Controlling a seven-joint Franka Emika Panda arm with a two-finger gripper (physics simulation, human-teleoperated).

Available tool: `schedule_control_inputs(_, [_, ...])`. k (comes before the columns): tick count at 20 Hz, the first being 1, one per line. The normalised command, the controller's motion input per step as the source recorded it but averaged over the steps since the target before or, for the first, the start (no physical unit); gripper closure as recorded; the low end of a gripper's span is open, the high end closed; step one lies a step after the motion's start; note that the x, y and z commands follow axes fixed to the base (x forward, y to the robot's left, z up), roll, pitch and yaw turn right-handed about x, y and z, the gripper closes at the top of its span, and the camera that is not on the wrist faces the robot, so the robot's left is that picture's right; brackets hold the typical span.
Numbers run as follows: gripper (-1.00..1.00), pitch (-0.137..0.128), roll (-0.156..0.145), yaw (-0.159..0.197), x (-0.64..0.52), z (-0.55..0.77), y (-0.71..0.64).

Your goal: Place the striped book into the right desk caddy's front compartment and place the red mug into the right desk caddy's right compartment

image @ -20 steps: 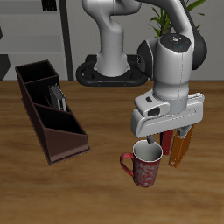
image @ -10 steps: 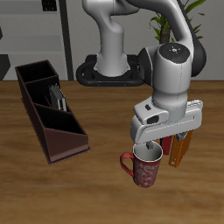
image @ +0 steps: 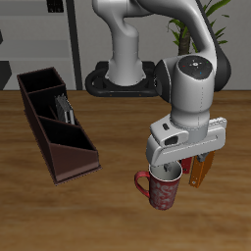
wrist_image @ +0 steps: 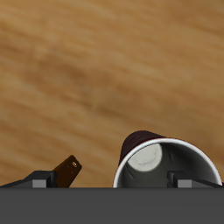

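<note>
1 item remains, the red mug (image: 163, 188): the gripper (image: 175, 169), released, straddles its rim; next, clench and lift toward the right desk caddy (image: 55, 122).

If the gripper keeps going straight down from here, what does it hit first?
Most likely the red mug: the gripper hangs right over its open mouth, and the wrist view shows the rim directly ahead. Whether the fingers straddle the wall or strike it is unclear.

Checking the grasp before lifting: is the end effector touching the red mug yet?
Cannot tell. In the exterior view the end effector sits right at the red mug rim, hiding any gap; the wrist view shows the fingertips only at its bottom edge.
</note>
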Motion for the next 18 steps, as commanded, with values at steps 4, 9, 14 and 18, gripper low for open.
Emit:
schedule_control_inputs(4, [-1.0,0.015,0.001,-0.009,0.01,-0.11,0.0])
schedule_control_inputs(9, [-1.0,0.023,-0.007,-0.002,0.06,-0.15,-0.06])
schedule_control_inputs(14, [-1.0,0.02,0.0,0.006,0.01,-0.14,-0.03])
schedule_control_inputs(18, [-1.0,0.049,0.0,-0.016,0.03,-0.26,-0.05])
